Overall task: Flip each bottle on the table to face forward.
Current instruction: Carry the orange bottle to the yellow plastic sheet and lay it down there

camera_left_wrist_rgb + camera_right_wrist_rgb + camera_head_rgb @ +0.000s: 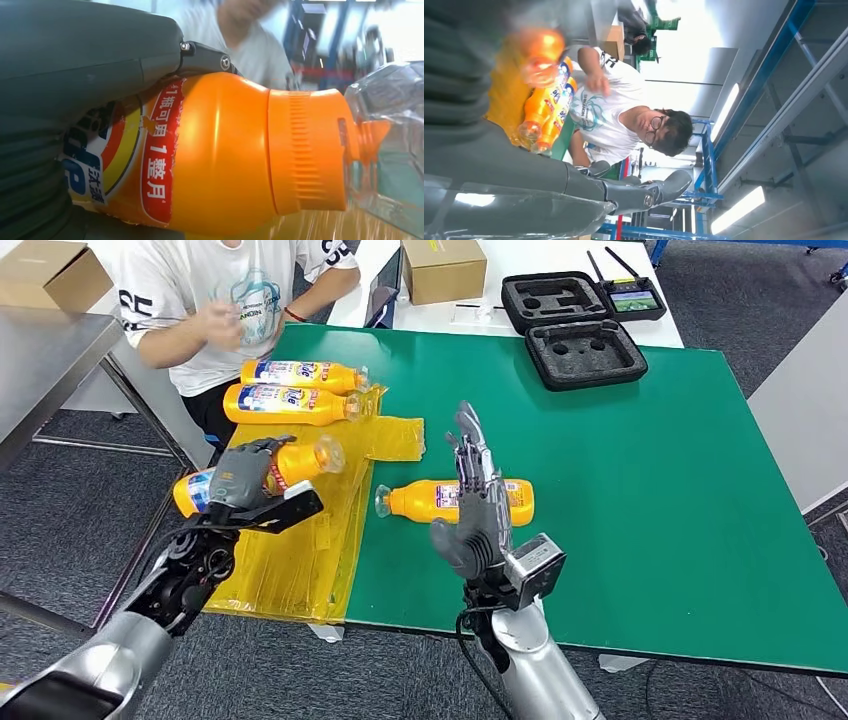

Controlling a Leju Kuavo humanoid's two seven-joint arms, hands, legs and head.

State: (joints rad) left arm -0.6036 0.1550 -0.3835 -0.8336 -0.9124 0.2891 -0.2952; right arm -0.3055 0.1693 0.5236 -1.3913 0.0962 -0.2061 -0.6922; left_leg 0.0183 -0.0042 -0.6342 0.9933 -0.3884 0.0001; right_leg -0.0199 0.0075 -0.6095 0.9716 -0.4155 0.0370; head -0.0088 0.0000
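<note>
My left hand (238, 478) grips an orange bottle (290, 462) with a clear cap, held above the yellow sheet (300, 560) at the table's left edge; up close the bottle (220, 150) shows its red label under my left hand (75, 75). Two more orange bottles (300, 373) (290, 404) lie side by side on the sheet's far end, caps to the right. Another orange bottle (455, 501) lies on the green table (650, 490), cap to the left. My right hand (478, 510) stands upright in front of it, fingers straight and apart, holding nothing. The right hand (624, 192) also shows against the ceiling.
A person in a white shirt (225, 300) sits at the table's far left corner. Black foam cases (585, 352) and a controller (634, 298) lie at the back. A cardboard box (442, 268) stands behind the table. A grey bench (45, 360) is at the left.
</note>
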